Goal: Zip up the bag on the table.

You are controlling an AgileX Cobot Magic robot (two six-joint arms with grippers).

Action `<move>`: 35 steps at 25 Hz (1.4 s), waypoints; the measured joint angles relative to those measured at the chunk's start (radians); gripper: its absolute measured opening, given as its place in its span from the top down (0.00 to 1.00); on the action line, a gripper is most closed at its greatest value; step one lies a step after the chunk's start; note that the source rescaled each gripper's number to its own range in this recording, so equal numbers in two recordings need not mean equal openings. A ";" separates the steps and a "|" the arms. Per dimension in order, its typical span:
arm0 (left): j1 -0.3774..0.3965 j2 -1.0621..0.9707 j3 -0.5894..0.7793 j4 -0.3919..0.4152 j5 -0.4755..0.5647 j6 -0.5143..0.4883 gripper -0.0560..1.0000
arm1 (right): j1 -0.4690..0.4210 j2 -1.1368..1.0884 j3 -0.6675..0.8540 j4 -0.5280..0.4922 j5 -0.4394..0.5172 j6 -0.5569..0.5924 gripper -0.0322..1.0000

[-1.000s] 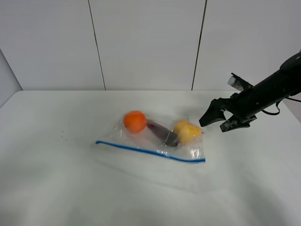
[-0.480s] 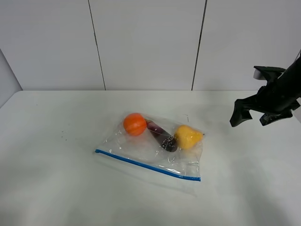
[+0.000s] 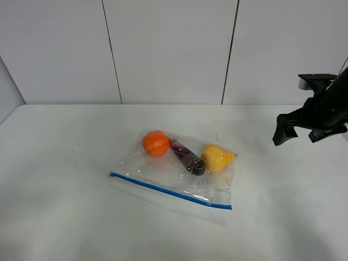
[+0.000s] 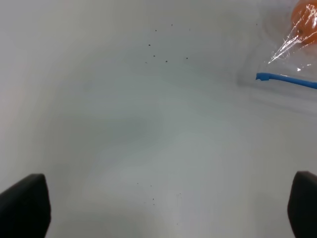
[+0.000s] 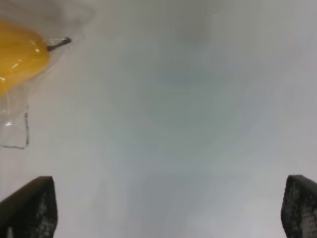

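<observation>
Worktop [image 3: 65, 217] fills the lower frame, bare nearest the camera. Mid-frame lies the bag [image 3: 179, 171], its blue zipper strip [image 3: 168, 190] along the near edge. At far right the right hand [image 3: 299, 130] hangs wide open, empty; the left hand [image 4: 158, 208] gapes over bare surface. Risk: crinkly film may slide unpinned. The orange [image 3: 156, 143], yellow pear [image 3: 217, 157] and dark piece [image 3: 187, 157] bulge inside.

A lab-like test cell: bare white table [image 3: 65, 217] against plain white wall panels [image 3: 163, 49].
</observation>
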 joint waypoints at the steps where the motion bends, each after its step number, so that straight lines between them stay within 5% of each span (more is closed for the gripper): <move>1: 0.000 0.000 0.000 0.000 0.000 0.000 0.00 | 0.000 0.000 0.000 -0.003 -0.004 0.000 0.00; 16: 0.000 0.000 0.000 0.000 0.000 0.000 0.00 | 0.000 -0.212 0.026 -0.060 -0.014 0.000 0.00; 26: 0.000 0.000 0.000 0.000 0.000 0.000 0.00 | 0.000 -0.660 0.352 -0.070 -0.092 -0.095 0.00; 35: 0.000 0.000 0.000 0.000 0.000 0.000 0.00 | 0.000 -0.985 0.531 -0.064 -0.012 -0.051 0.00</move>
